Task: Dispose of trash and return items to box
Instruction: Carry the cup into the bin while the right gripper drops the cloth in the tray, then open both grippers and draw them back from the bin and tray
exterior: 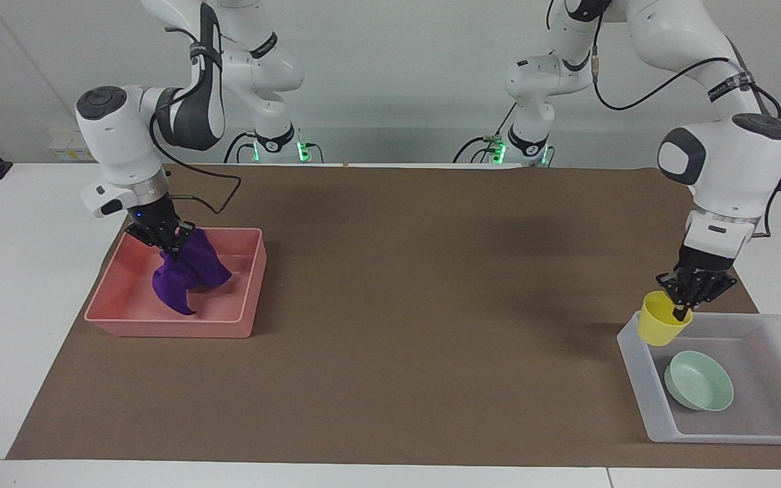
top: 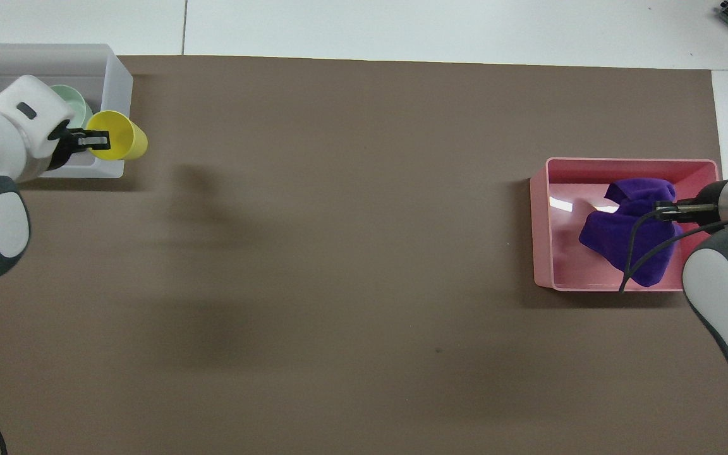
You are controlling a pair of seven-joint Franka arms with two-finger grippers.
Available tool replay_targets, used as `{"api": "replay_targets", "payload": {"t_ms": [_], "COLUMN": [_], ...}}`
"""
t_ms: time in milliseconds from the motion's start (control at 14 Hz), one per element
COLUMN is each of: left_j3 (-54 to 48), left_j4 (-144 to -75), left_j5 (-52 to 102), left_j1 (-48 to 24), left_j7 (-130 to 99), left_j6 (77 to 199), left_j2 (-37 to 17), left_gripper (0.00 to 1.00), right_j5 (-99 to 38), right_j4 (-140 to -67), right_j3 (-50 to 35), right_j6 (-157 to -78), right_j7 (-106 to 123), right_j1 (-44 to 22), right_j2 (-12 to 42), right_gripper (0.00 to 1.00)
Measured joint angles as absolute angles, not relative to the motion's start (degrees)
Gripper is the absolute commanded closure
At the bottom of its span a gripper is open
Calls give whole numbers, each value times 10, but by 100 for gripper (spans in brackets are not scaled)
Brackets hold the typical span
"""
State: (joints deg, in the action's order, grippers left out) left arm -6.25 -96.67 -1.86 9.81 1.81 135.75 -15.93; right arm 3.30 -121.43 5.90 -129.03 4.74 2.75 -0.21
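My left gripper is shut on the rim of the yellow cup. The cup hangs upright over the corner of the translucent grey box that lies toward the robots and the table's middle. The mint-green bowl lies in the box, partly covered by the left arm in the overhead view. My right gripper is shut on the purple cloth, which hangs down inside the pink tray.
A brown mat covers the table between the pink tray at the right arm's end and the grey box at the left arm's end. White table surface borders the mat.
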Motion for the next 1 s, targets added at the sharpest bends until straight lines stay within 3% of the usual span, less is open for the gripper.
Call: {"api": "replay_targets", "payload": {"t_ms": [143,286,500,571,1000], "left_j3": [-64,-68,-98,-102,-106], "left_j4": [-906,-833,-744,-730,-726], "left_j5": [-19,-18,-17,-16,-12], "left_j1": [119,139,180,188,198], "left_j7": [26,45,83,93,110], "left_j6": [1330,1298,1271,1271,1271], "left_j2": [-205,-260,-343,-359,-395], "left_gripper": [100,100,100,100,100], "right_j5": [33,33,33,33,32], "right_j4": [-1225,-1231,-1234,-1234,-1212], "right_j3": [59,59,59,59,54], "right_j6": [-1311,-1328,-1341,-1342,-1321], "right_j7": [47,47,46,46,40], "right_j1": [28,28,29,29,26], "right_j2": [8,19,37,39,25], "right_gripper": [96,64,8,0,0]}}
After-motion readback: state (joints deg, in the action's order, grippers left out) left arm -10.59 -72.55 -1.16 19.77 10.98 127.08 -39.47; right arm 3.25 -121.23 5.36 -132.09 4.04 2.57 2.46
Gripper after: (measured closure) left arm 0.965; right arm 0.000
